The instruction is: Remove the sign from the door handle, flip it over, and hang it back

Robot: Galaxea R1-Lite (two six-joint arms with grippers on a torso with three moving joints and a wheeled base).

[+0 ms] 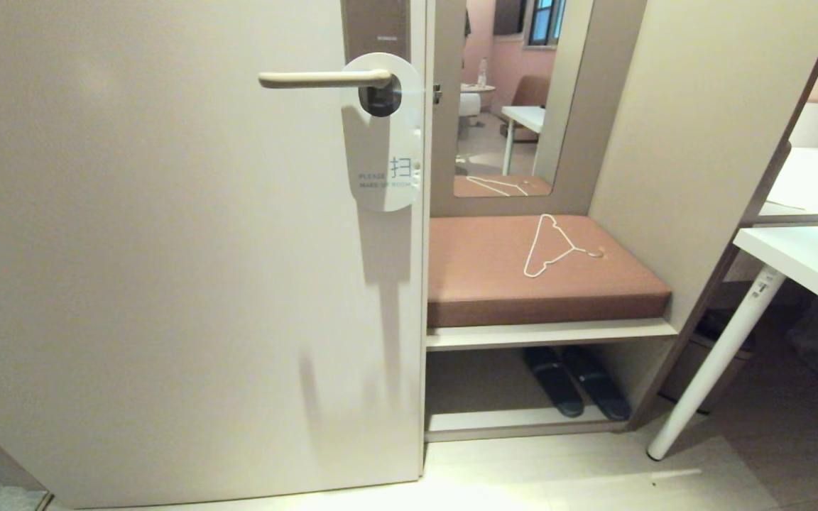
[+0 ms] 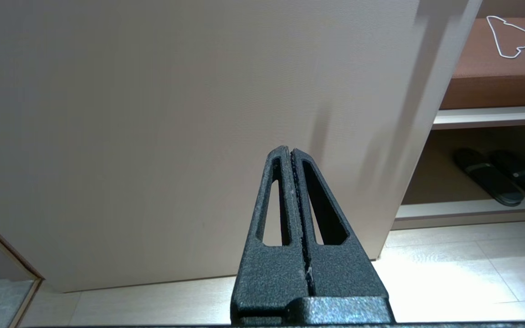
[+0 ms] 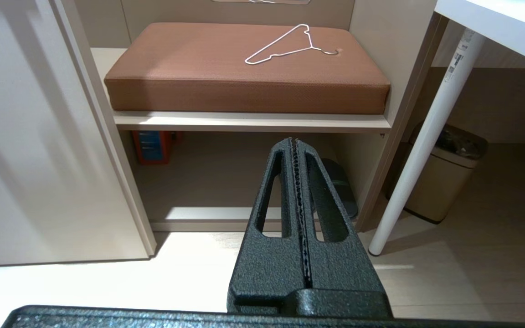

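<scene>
Hanging white face outward on the door handle [image 1: 324, 79], the sign [image 1: 383, 142], its round hole looped over the lever's inner end, its lower part lying flat against the door [image 1: 167, 248] below the handle and carrying pale blue "PLEASE MAKE UP ROOM" lettering. Above the handle, the top of a tall grey-brown backplate [image 1: 375, 25]. Just beyond the door's edge, an alcove with a brown cushion [image 1: 494, 277] on a shelf, a white wire clothes hanger [image 1: 549, 248] lying on that cushion, and a pair of dark slippers [image 1: 576, 380] on the lower shelf beneath it. Behind the cushion, a mirror [image 1: 515, 99] reflecting a pink room. Farther from the door than the alcove, a white counter [image 1: 799, 266] on a slanted white leg, a beige bin [image 3: 445, 182] under it. Neither arm visible from the head camera. Left gripper [image 2: 292, 152] low in front of the door's lower part, well below the handle, fingers pressed together, holding nothing. Right gripper [image 3: 294, 143] low before the alcove's lower shelf, also far from the handle, fingers pressed together on nothing.
</scene>
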